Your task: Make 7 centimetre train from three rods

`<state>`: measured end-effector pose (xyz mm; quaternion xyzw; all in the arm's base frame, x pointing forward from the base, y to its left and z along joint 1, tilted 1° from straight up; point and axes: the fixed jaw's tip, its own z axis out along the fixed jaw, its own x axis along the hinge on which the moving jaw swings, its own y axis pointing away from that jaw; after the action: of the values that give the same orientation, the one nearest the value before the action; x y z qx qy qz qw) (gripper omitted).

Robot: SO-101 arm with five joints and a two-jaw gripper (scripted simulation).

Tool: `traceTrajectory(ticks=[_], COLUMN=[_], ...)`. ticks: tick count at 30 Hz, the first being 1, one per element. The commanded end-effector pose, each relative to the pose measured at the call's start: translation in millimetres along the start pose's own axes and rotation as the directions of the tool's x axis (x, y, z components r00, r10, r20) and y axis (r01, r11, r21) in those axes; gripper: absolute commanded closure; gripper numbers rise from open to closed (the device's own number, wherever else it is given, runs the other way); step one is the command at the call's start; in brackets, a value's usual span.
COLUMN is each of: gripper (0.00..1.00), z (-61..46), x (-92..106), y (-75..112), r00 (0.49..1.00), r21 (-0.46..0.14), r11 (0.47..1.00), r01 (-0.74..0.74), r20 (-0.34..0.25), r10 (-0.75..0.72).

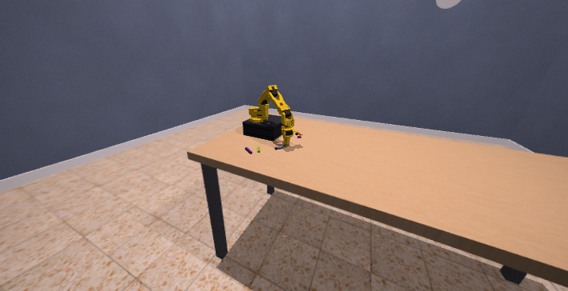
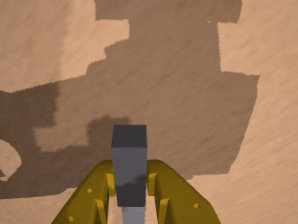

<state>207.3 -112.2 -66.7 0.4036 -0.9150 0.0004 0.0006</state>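
My gripper (image 2: 131,179) (image 1: 285,143) is shut on a grey rod (image 2: 129,156), which points away from me between the yellow fingers, low over the wooden table (image 1: 398,178). In the exterior view a magenta rod (image 1: 299,137) lies just right of the gripper. A lime rod (image 1: 258,149) and a purple rod (image 1: 248,150) lie to its left, near the table's front edge.
The arm's black base (image 1: 260,128) stands at the table's left end, just behind the rods. The table's front edge (image 1: 239,170) runs close to the purple and lime rods.
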Motion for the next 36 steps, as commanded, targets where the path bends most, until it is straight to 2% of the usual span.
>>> traceTrajectory(ticks=[1, 20, 36], gripper=[1.0, 1.0, 1.0], z=[2.7, 4.0, 9.8], x=[2.3, 2.3, 2.4], y=[0.2, 0.2, 0.3], r00=[1.0, 1.0, 1.0], r21=[-0.006, -0.006, -0.006], r11=[1.0, 1.0, 1.0], r01=[0.0, 0.0, 0.0], r20=[0.0, 0.0, 0.0], r10=[0.0, 0.0, 0.0])
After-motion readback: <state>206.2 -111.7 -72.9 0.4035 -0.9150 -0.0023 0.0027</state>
